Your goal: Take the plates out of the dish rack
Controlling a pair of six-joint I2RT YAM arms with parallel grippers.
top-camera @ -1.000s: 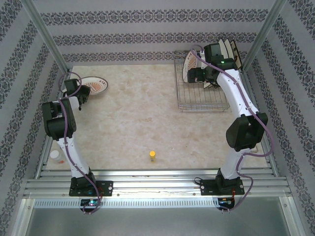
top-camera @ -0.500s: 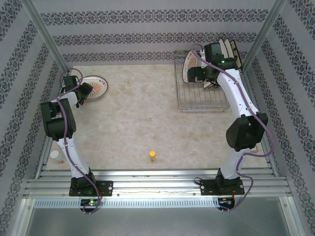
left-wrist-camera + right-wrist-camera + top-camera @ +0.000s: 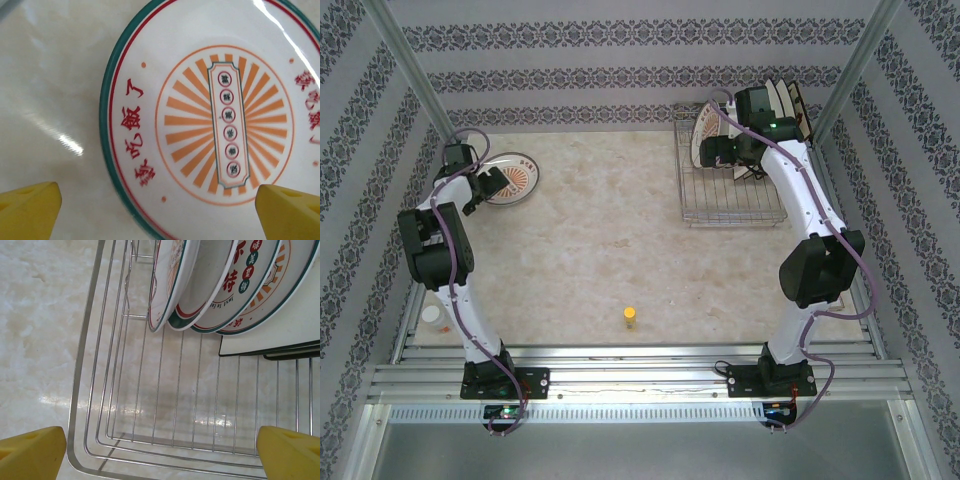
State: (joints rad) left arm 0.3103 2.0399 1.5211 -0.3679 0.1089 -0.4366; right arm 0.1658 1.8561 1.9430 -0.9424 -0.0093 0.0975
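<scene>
1. Left hand hangs over the far left corner of the marbled beige surface, its yellow fingertips spread wide and gripping nothing.
2. Just below it a round white plate with orange rays, red characters and a green rim lies flat and face up on the surface. In the left wrist view one fingertip stands over bare surface beside the rim and the other over the plate's edge. I cannot tell if either one touches.
3. The right hand is over the rectangular silver wire dish rack at the far right of the surface. Its yellow fingertips are also spread wide, and it holds nothing.
4. At the far end of the rack several round white plates with green rims stand on edge, leaning against each other. Just beside them stand square cream plates with dark rims.
5. A small yellow object stands alone on the near middle of the surface, well apart from both hands.
</scene>
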